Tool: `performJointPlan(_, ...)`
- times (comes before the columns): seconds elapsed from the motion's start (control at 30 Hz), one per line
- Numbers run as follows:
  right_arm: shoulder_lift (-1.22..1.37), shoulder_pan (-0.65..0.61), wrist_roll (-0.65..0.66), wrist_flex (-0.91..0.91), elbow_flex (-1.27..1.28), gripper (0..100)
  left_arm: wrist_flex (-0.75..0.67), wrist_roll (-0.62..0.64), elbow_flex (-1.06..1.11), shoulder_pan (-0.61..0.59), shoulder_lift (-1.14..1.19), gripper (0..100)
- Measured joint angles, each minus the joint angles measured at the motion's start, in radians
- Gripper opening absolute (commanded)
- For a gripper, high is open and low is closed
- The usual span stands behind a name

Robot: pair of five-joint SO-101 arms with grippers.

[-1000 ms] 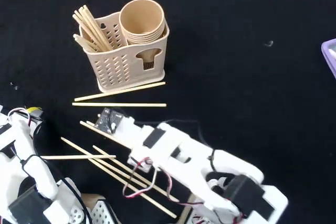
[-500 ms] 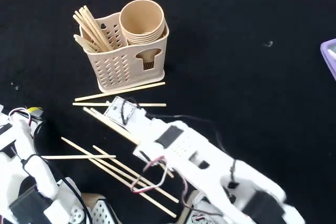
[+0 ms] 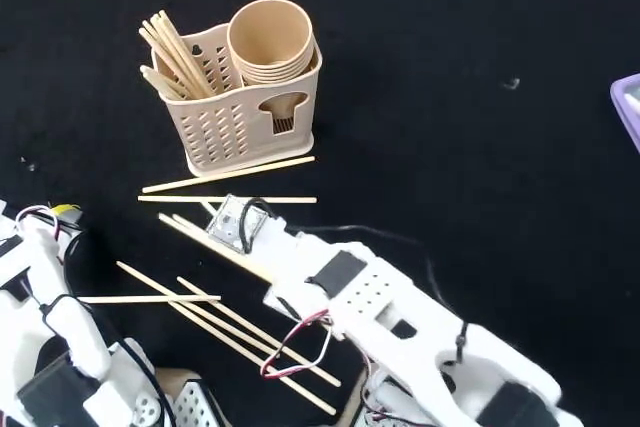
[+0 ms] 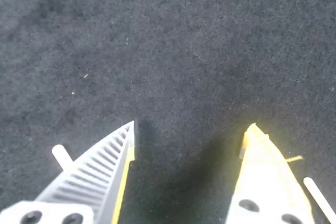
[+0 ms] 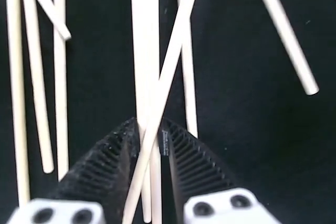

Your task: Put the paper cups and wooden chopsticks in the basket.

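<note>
Right pincer (image 5: 149, 129): jaws nearly closed, clamped on a pair of wooden chopsticks (image 5: 145, 61), one straight and one crossing it at a slant. In the high view the held pair (image 3: 205, 237) sticks out of the arm's front end toward the upper left, left of centre frame.

Change over the last second: the right arm has lifted a little, almost in place, still over the scattered sticks at lower left. The held pair came with it, its tips now close to the two loose chopsticks (image 3: 230, 173) lying just below the basket. Most of that travel came early; the last half second shows only a small shift.

Reading: pick-up looks done, lift under way. The pair has yet to be raised and tipped over the basket's left compartment.

Basket at upper left. The stacked paper cups (image 3: 270, 37) sit in its right compartment and a bundle of chopsticks (image 3: 172, 47) leans in the left.

More loose sticks (image 3: 225, 325) lie at lower left on the black tabletop (image 3: 450, 147).

Left pincer (image 4: 191, 127): wide open, empty, over bare cloth.
</note>
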Motion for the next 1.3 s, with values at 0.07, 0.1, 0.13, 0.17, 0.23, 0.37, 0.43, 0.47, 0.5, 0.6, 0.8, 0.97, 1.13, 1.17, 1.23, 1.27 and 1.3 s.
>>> performJointPlan(0.07, 0.034, 0.000, 0.002, 0.000, 0.000, 1.1, 0.000, 0.000, 0.000, 0.000, 0.000, 32)
performJointPlan(0.1, 0.048, 0.000, 0.005, 0.000, -0.003, 1.1, 0.000, 0.000, 0.000, 0.000, 0.000, 32)
performJointPlan(0.13, 0.061, 0.000, 0.006, 0.000, -0.011, 1.1, 0.000, 0.000, 0.000, 0.000, 0.000, 32)
performJointPlan(0.17, 0.071, 0.000, 0.006, 0.000, -0.015, 1.1, 0.000, 0.000, 0.000, 0.000, 0.000, 32)
performJointPlan(0.23, 0.084, 0.000, 0.009, 0.000, -0.018, 1.3, 0.000, 0.000, 0.000, 0.000, 0.000, 32)
performJointPlan(0.37, 0.086, 0.002, 0.021, 0.052, -0.049, 10.6, 0.000, 0.000, 0.000, 0.000, 0.000, 32)
performJointPlan(0.43, 0.086, 0.000, 0.034, 0.087, -0.066, 17.5, 0.000, 0.000, 0.000, 0.000, 0.000, 32)
performJointPlan(0.47, 0.086, 0.000, 0.037, 0.098, -0.071, 20.2, 0.000, 0.000, 0.000, 0.000, 0.000, 32)
performJointPlan(0.5, 0.086, 0.000, 0.035, 0.101, -0.072, 22.0, 0.000, 0.000, 0.000, 0.000, 0.000, 32)
performJointPlan(0.6, 0.086, 0.000, 0.037, 0.106, -0.072, 22.6, 0.000, 0.000, 0.000, 0.000, 0.000, 32)
performJointPlan(0.8, 0.086, 0.000, -0.055, -0.005, -0.072, 22.6, 0.000, 0.000, 0.000, 0.000, 0.000, 32)
performJointPlan(0.97, 0.086, -0.072, -0.075, -0.063, -0.072, 22.6, 0.000, 0.000, 0.000, 0.000, 0.000, 32)
performJointPlan(1.13, 0.086, -0.181, -0.074, -0.155, -0.057, 22.5, 0.000, 0.000, 0.000, 0.000, 0.000, 32)
performJointPlan(1.17, 0.086, -0.183, -0.075, -0.183, -0.041, 22.5, 0.000, 0.000, 0.000, 0.000, 0.000, 32)
performJointPlan(1.23, 0.086, -0.183, -0.075, -0.226, -0.021, 22.5, 0.000, 0.000, 0.000, 0.000, 0.000, 32)
performJointPlan(1.27, 0.086, -0.183, -0.075, -0.241, -0.018, 22.5, 0.000, 0.000, 0.000, 0.000, 0.000, 32)
performJointPlan(1.3, 0.089, -0.181, -0.075, -0.252, -0.017, 22.5, 0.000, 0.000, 0.000, 0.000, 0.000, 32)
